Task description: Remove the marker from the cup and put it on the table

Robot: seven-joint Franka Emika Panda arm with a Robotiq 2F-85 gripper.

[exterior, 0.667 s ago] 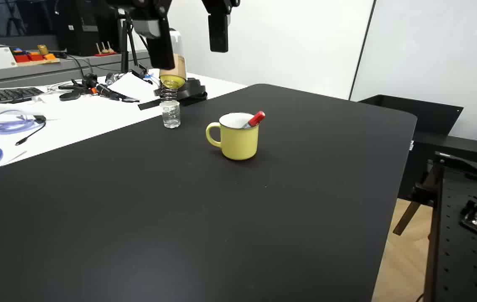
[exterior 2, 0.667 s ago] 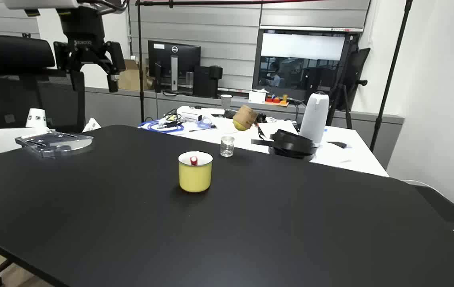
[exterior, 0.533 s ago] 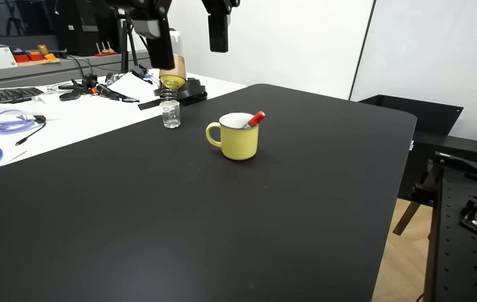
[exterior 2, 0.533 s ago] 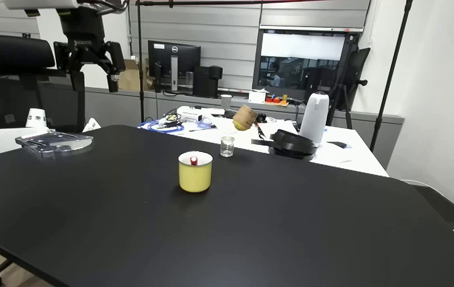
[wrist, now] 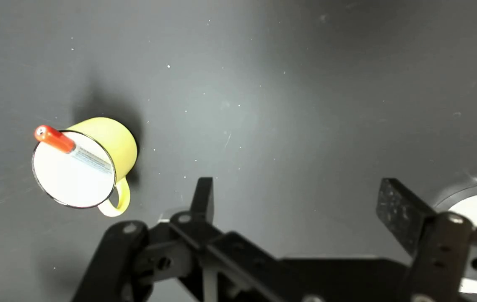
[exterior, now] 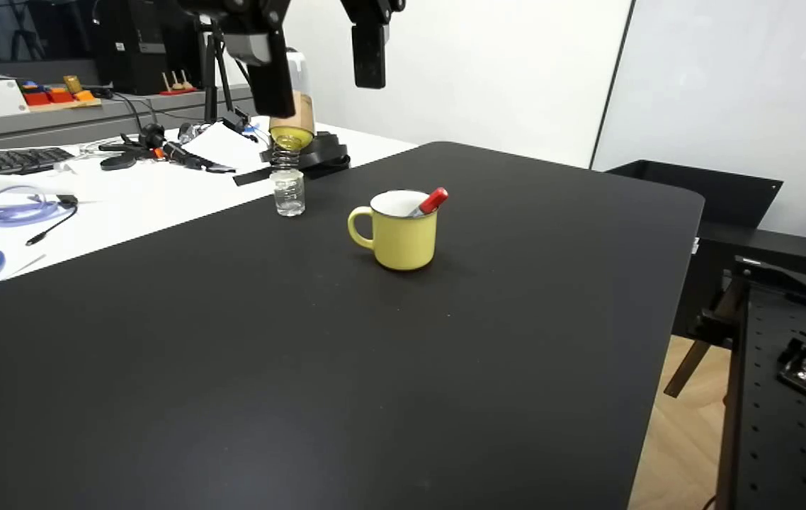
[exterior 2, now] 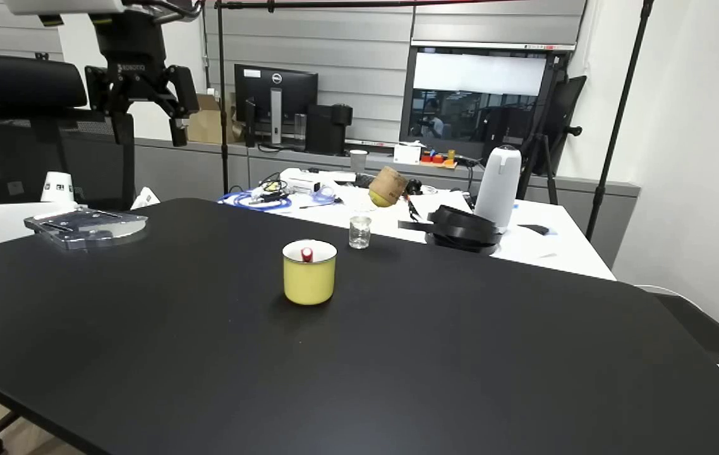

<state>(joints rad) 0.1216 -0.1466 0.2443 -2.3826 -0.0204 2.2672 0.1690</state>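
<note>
The counter (exterior 2: 460,354) is broad and flat, presumably serving both as support and as the place to set things down. The end effector (exterior 2: 151,133) hangs high above it, its fingers (wrist: 402,214) wide apart with nothing between them, probably to leave room for a descent and a grasp. Below, off to the side in the wrist view, the cup (exterior: 403,244) stands upright, likely so its contents can be drawn out from above. The jar (exterior 2: 359,234) stands near it but apart, seemingly out of the way. The marker (wrist: 73,150) is in the cup, tilted, red end up and jutting past the top, which should offer something to pinch. Counts: one counter, one end effector with two fingers, one cup, one jar, one marker.
</note>
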